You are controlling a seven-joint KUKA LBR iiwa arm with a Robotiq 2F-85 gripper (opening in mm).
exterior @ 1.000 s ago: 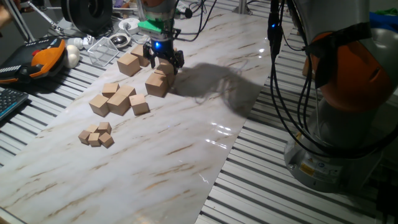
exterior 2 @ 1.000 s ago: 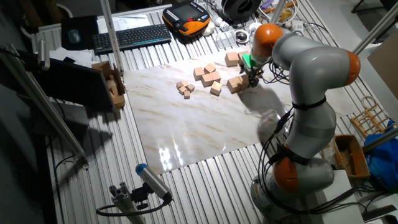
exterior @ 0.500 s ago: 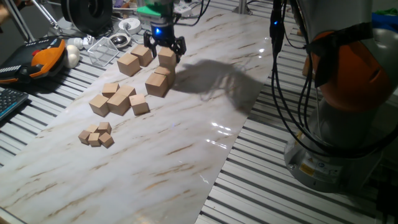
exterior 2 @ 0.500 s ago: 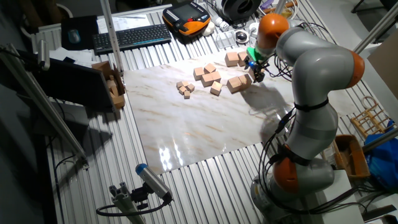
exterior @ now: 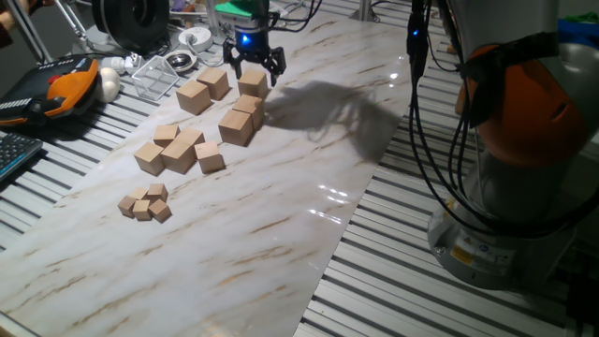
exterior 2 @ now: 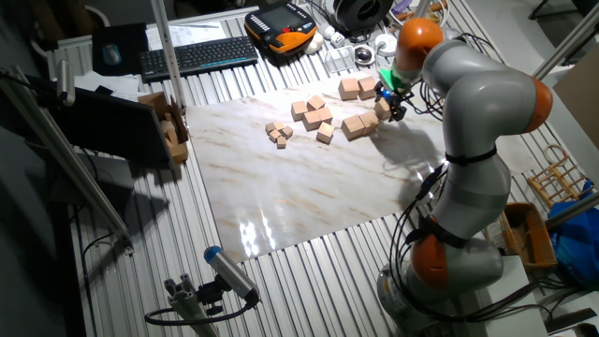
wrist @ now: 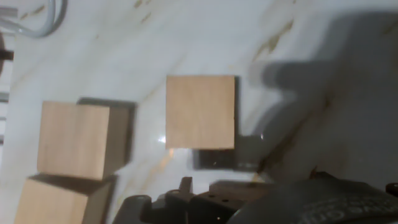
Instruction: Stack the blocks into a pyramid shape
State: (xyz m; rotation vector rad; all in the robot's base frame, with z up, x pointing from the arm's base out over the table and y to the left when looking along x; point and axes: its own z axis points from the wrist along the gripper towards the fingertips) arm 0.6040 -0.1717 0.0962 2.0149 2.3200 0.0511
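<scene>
Several large plain wooden blocks lie at the far end of the marble board (exterior: 281, 215). Two blocks (exterior: 193, 95) (exterior: 215, 82) sit at the left. One block (exterior: 251, 84) lies right under my gripper (exterior: 255, 67). Two more blocks (exterior: 236, 126) (exterior: 249, 107) touch each other just in front of it. My gripper is open and empty and hangs a little above that block. In the hand view this block (wrist: 200, 112) lies flat on the board, with two blocks (wrist: 73, 140) (wrist: 53, 202) to its left. The gripper also shows in the other fixed view (exterior 2: 393, 99).
Medium wooden cubes (exterior: 178, 150) cluster mid-board, and tiny cubes (exterior: 145, 203) lie nearer. A wire basket (exterior: 154, 75), white balls (exterior: 109, 84) and an orange pendant (exterior: 65, 84) sit beyond the board's left edge. A keyboard (exterior 2: 197, 56) lies further off. The arm's base (exterior: 505, 225) stands at the right.
My gripper has risen off the block it was around and drifted slightly toward the far edge. The block has stayed on the board, and the other blocks have not moved.
</scene>
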